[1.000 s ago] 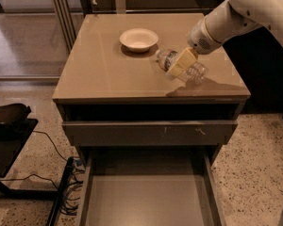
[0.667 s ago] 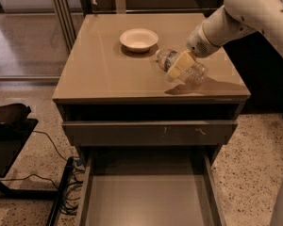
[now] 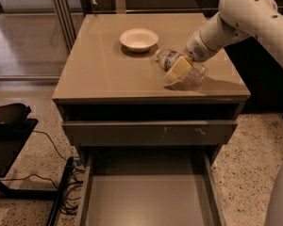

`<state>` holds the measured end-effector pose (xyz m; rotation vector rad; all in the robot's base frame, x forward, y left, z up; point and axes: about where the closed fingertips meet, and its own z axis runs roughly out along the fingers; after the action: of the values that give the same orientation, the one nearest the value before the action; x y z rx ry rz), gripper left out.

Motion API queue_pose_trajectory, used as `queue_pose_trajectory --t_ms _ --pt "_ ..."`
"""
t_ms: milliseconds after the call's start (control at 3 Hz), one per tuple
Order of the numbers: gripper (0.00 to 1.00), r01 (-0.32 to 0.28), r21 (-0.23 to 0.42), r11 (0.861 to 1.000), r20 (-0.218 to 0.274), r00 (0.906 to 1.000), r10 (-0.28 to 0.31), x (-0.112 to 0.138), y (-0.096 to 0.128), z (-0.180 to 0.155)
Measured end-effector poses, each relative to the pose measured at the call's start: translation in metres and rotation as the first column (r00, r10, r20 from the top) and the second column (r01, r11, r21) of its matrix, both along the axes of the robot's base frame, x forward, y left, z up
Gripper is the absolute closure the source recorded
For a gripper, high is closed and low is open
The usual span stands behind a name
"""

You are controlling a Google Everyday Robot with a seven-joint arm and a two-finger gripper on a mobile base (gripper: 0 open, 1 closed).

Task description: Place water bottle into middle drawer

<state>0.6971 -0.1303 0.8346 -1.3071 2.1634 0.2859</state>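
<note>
The water bottle point(image 3: 167, 59) lies on its side on the cabinet top point(image 3: 108, 74), right of centre, its cap pointing left toward the bowl. My gripper point(image 3: 180, 68) reaches down from the upper right and straddles the bottle's middle. One pale yellow finger point(image 3: 177, 69) stands at the bottle's near side, and the other is hidden behind it. The bottle still rests on the top. The middle drawer point(image 3: 146, 197) is pulled wide open below, at the bottom of the view, and its flat floor is bare.
A white bowl point(image 3: 138, 38) stands on the cabinet top, left of the bottle. A shut drawer front with small pale scuffs point(image 3: 151, 131) sits above the open drawer. Black equipment point(image 3: 9, 126) and cables point(image 3: 68, 182) lie on the floor at left.
My gripper has settled slightly lower over the bottle. The bottle, the bowl and the drawers have not moved.
</note>
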Motion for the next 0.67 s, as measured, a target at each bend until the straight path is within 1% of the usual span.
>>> queue_pose_trajectory --t_ms 667 --pt "0.64 0.000 0.000 1.000 0.000 1.0000 0.000 0.0000 0.0000 0.0000"
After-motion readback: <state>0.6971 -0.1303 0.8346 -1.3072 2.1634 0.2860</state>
